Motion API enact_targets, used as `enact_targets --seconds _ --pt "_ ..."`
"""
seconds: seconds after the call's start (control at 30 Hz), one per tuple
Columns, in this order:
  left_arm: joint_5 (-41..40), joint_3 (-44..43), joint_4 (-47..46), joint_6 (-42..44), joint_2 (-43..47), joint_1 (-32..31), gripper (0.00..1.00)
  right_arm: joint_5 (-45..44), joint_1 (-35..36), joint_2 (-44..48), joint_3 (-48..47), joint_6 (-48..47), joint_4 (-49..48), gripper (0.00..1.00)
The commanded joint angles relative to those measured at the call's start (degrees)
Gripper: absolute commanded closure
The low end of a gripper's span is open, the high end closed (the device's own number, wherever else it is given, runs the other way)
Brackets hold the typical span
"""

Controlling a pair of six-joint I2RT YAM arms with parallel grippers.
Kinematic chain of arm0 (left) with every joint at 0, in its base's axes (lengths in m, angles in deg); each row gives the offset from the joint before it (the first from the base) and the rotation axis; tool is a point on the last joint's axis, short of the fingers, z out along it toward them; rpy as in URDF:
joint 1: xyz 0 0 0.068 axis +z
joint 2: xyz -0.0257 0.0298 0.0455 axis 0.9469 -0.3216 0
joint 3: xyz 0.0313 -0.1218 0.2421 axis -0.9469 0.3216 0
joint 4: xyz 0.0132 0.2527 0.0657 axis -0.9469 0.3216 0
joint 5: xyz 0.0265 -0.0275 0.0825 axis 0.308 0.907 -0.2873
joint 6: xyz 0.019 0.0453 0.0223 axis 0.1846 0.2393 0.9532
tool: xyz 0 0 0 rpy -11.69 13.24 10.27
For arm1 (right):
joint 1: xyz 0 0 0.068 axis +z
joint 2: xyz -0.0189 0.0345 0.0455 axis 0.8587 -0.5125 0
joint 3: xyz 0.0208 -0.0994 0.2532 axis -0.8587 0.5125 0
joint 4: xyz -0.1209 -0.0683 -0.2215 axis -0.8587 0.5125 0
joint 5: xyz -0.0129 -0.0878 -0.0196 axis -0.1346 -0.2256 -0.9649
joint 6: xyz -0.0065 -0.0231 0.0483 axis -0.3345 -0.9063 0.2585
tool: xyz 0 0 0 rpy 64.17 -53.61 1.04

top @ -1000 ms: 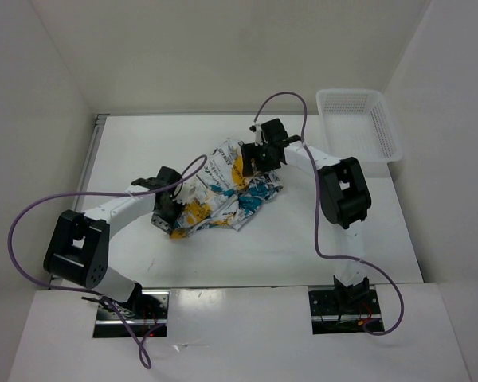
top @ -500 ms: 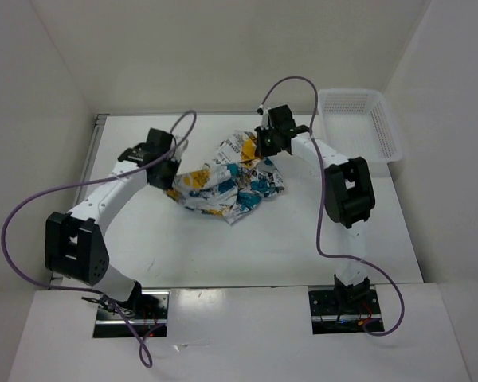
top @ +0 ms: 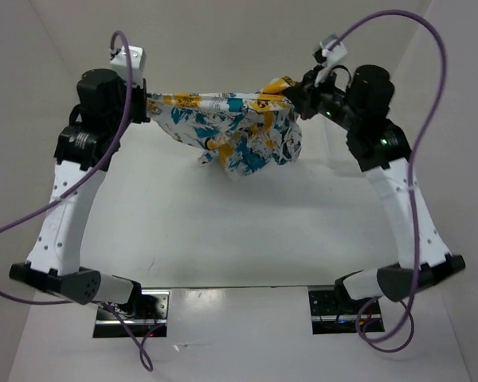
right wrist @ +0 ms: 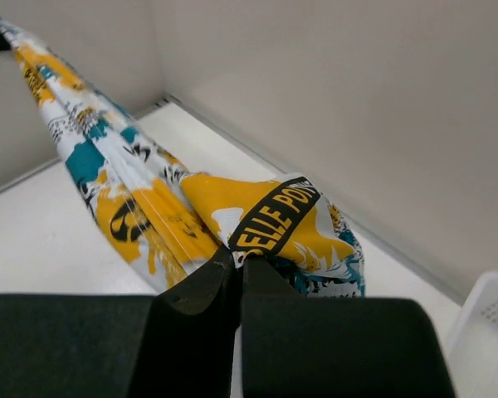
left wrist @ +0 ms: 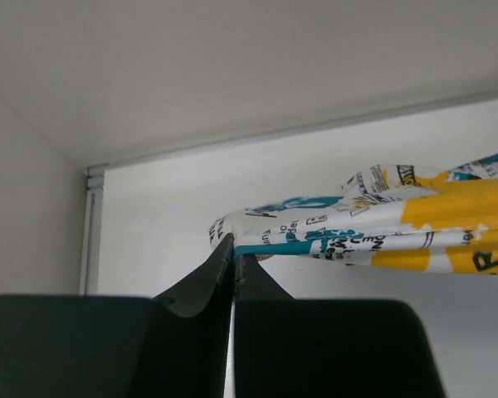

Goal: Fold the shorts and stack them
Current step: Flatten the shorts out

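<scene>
White worktop (top: pixel 223 231) below. The shorts (top: pixel 239 135) hang above it, stretched taut between my arms, I reckon so the bunched legs drop free for flattening. Left jaws clenched on one corner, right jaws clenched on the other.

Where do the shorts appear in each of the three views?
Top external: shorts upper centre, stretched across.
Left wrist: shorts at centre right, running off the right edge.
Right wrist: shorts from upper left to centre.
Shared landmark: the white table beneath.
</scene>
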Motion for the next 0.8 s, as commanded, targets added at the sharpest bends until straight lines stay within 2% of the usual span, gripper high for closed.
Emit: enact_targets --seconds 0.0,0.1,0.23,0.47,0.57,0.63,0.73,0.77 --pt "-11.03 -4.15 -0.99 0.45 7.81 2.47 1.00 -1.34 -2.51 7.98 2.28 -4.26 4.47 1.00" --pt "-11.82 -7.48 -3.20 0.45 10.37 2.47 1.00 4.28 -3.91 13.00 1.76 -1.02 4.47 1.00" --pt "-13.40 -12.67 -3.20 0.45 10.90 2.47 1.00 11.31 -5.14 14.15 -1.06 1.62 5.79 1.00" --pt "-14.54 -8.72 -4.87 0.45 8.18 2.47 1.00 14.39 -5.14 8.71 0.78 7.68 2.19 1.00" --pt "-17.09 -8.11 -6.18 0.45 0.74 2.47 1.00 16.51 -5.14 4.93 3.85 12.15 -1.14 1.00" --pt "-16.49 -8.89 -6.80 0.45 -3.75 5.18 1.00 15.73 -5.67 0.72 5.09 13.13 -2.38 1.00" --pt "-11.84 -18.18 -5.76 0.45 -15.52 8.35 1.00 15.20 -7.69 -7.25 2.39 18.13 -4.22 1.00" --pt "-10.09 -22.56 -2.53 0.45 -22.95 9.06 1.00 14.67 -8.30 -9.30 1.41 19.80 -4.92 1.00"
